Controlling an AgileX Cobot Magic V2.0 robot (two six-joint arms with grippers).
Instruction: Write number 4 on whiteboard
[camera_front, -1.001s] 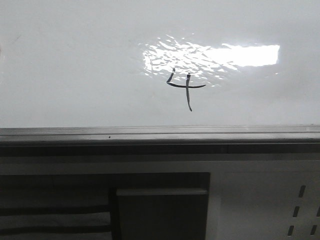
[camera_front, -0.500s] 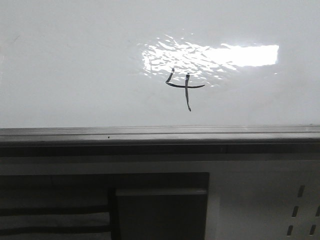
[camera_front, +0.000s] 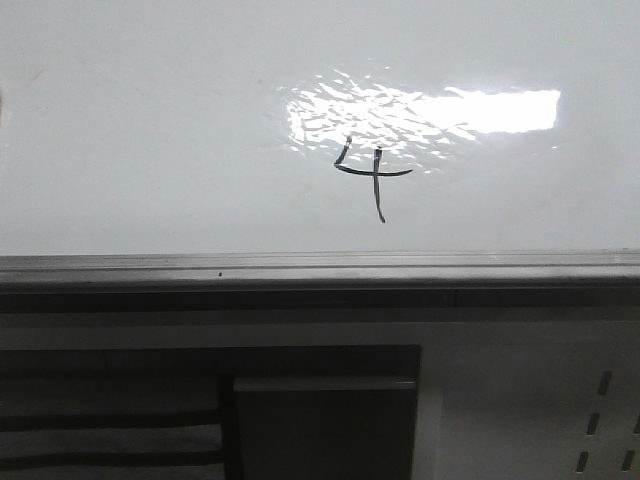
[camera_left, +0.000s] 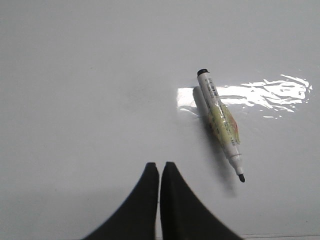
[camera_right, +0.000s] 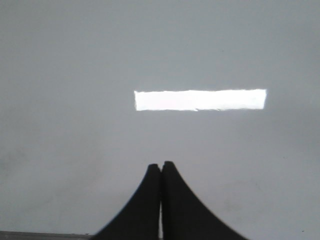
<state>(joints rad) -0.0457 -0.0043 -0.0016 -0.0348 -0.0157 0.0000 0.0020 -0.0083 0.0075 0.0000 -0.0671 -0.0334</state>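
Observation:
A small black open-topped number 4 (camera_front: 370, 180) with a long tail is drawn on the glossy whiteboard (camera_front: 150, 130), just under a rippled light reflection. No gripper shows in the front view. In the left wrist view my left gripper (camera_left: 160, 165) is shut and empty over the whiteboard (camera_left: 90, 90). An uncapped marker (camera_left: 220, 122) lies flat on the board, a short way from the fingertips, its black tip pointing toward the gripper side. In the right wrist view my right gripper (camera_right: 160, 165) is shut and empty over bare whiteboard (camera_right: 75, 125).
The board's grey metal frame edge (camera_front: 320, 268) runs across the front view. Below it are a dark recessed panel (camera_front: 320, 420) and a white perforated panel (camera_front: 600, 420) at the lower right.

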